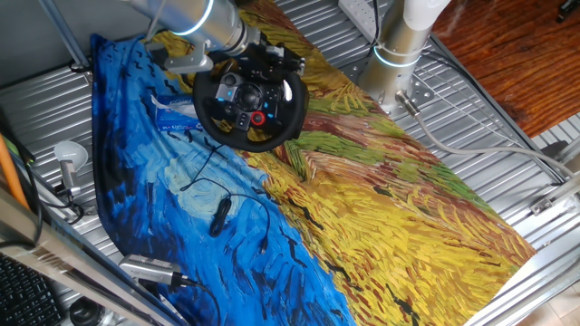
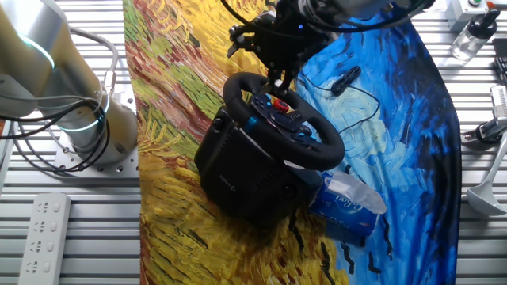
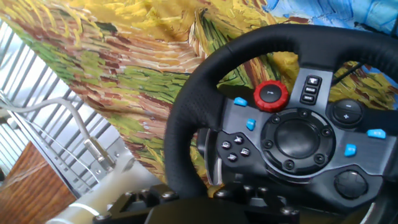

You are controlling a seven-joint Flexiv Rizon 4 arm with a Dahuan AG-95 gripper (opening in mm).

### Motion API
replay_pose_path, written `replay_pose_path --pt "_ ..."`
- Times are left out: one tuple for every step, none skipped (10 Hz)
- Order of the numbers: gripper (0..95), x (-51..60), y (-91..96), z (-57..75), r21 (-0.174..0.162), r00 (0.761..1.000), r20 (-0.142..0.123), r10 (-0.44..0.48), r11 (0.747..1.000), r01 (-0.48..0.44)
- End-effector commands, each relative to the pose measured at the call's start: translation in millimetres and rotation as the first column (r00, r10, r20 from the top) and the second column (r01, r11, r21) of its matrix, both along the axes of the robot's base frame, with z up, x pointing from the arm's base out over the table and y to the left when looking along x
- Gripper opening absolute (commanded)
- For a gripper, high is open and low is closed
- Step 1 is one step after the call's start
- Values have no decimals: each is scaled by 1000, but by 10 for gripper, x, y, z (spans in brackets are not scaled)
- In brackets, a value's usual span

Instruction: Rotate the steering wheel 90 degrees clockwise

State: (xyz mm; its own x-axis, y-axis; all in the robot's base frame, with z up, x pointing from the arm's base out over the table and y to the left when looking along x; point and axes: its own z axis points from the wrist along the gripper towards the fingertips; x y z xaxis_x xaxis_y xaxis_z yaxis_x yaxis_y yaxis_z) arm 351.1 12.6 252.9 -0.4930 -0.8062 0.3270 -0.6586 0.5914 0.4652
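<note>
The steering wheel is black with a thick round rim, a red knob and bluish buttons on its hub. It stands tilted on its black base at the far end of the painted cloth. My gripper is at the rim's upper far edge, and its fingers reach down onto the rim. In the hand view the rim runs down between the jaws of my gripper, which close on it. The red knob sits just right of that rim section.
A blue tissue pack lies against the wheel's base. A small black cabled device lies on the blue part of the cloth. The arm's base stands beside the cloth on the slatted metal table, and a power strip lies near it.
</note>
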Motion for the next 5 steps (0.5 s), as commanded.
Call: replay_pose_path --pt "950 -12 -12 -34 3 1000 6 -7 1000 7" --pt "950 -12 -13 -40 -4 1000 6 -9 1000 9" --pt "950 -12 -17 -42 -23 1000 12 -15 1000 15" --pt "760 -11 -65 -62 -33 999 30 -23 999 24" --pt "760 -11 -136 -84 -38 999 47 -29 999 30"
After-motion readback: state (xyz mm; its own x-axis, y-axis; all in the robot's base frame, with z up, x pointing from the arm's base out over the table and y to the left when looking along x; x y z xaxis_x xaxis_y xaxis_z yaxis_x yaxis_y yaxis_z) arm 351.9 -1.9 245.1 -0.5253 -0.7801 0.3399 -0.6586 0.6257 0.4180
